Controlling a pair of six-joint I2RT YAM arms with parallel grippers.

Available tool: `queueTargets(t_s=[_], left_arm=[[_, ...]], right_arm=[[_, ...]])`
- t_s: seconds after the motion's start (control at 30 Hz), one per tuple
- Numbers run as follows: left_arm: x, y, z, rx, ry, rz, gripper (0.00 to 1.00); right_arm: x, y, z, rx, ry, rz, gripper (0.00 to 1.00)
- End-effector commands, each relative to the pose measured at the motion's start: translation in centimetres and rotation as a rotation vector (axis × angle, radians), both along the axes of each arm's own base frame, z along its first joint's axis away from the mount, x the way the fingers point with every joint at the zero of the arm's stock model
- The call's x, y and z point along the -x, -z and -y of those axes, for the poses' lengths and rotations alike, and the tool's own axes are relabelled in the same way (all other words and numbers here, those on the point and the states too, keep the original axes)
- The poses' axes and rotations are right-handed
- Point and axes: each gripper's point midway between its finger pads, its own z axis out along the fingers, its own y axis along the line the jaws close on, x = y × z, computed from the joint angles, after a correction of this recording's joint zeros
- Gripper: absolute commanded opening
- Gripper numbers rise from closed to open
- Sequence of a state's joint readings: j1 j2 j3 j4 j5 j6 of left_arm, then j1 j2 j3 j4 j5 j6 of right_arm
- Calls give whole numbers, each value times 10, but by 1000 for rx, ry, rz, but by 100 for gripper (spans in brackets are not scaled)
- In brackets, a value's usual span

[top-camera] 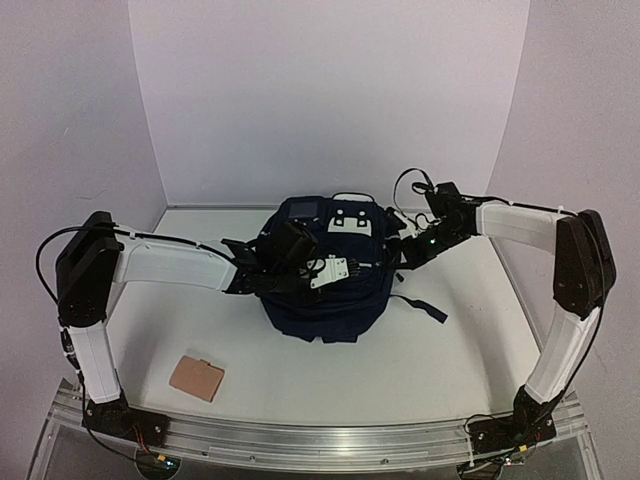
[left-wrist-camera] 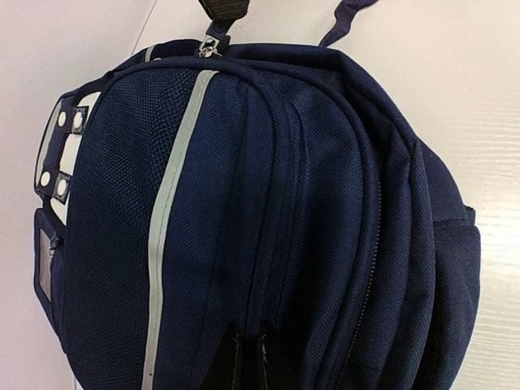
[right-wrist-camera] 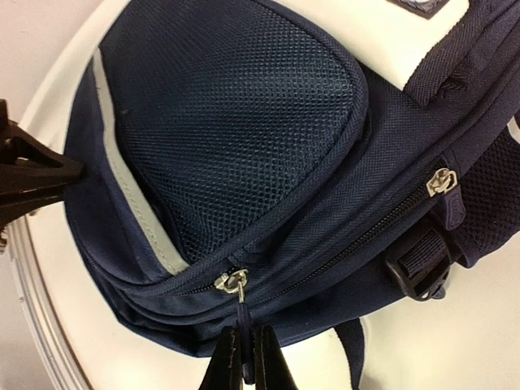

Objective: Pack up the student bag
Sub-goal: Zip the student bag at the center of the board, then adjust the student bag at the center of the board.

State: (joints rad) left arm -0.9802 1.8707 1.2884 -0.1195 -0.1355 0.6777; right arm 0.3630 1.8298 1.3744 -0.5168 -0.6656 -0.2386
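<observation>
Backpack (top-camera: 320, 315) on white table (top-camera: 420, 360), pale walls (top-camera: 330, 100); left pincer (left-wrist-camera: 248, 361) closed, right pincer (right-wrist-camera: 245, 357) closed on zipper pull (right-wrist-camera: 242, 309)

A flat tan item (top-camera: 197, 377) is seen lying on the white table (top-camera: 450, 365), well apart from the left claw (top-camera: 348, 268), off to its left and nearer the front edge. A metal rail (top-camera: 330, 437) is fixed along that edge.
</observation>
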Motion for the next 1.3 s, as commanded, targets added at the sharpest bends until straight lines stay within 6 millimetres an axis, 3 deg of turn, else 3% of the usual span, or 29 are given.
queueTargets(t_s=[0.0,0.07,0.1,0.2,0.3,0.4,0.53,0.67,0.8,0.9,1.0,1.1,1.27], left_arm=[[17,10,-45,-98,-80,-93,15],[15,-1,-45,-46,-141,-116,42],[13,-10,-45,-2,-186,-134,49],[11,-38,-49,162,-370,-228,70],[15,-54,-62,307,-556,-345,86],[21,-55,-83,435,-782,-458,96],[29,-51,-110,593,-1016,-552,100],[41,-34,-126,716,-1154,-651,100],[48,-13,-121,818,-1186,-765,100],[44,4,-122,847,-1217,-779,100],[26,9,-126,874,-1249,-790,100],[3,12,-135,931,-1271,-809,98],[-43,13,-144,946,-1257,-784,94]], right_arm=[[-33,-38,16,-47,54,115,29],[-40,-58,10,-83,46,145,61],[-48,-66,8,-90,51,163,69],[-82,-93,2,-103,88,233,83],[-116,-102,-5,-115,122,269,96],[-152,-104,-16,-154,155,270,98],[-192,-101,-27,-190,185,295,98],[-227,-72,-28,-172,260,298,98],[-243,-28,-28,-139,284,275,98],[-237,7,-30,-131,274,201,94],[-214,30,-33,-139,255,89,83],[-181,43,-32,-157,237,-29,68],[-110,52,-25,-186,231,-240,53]])
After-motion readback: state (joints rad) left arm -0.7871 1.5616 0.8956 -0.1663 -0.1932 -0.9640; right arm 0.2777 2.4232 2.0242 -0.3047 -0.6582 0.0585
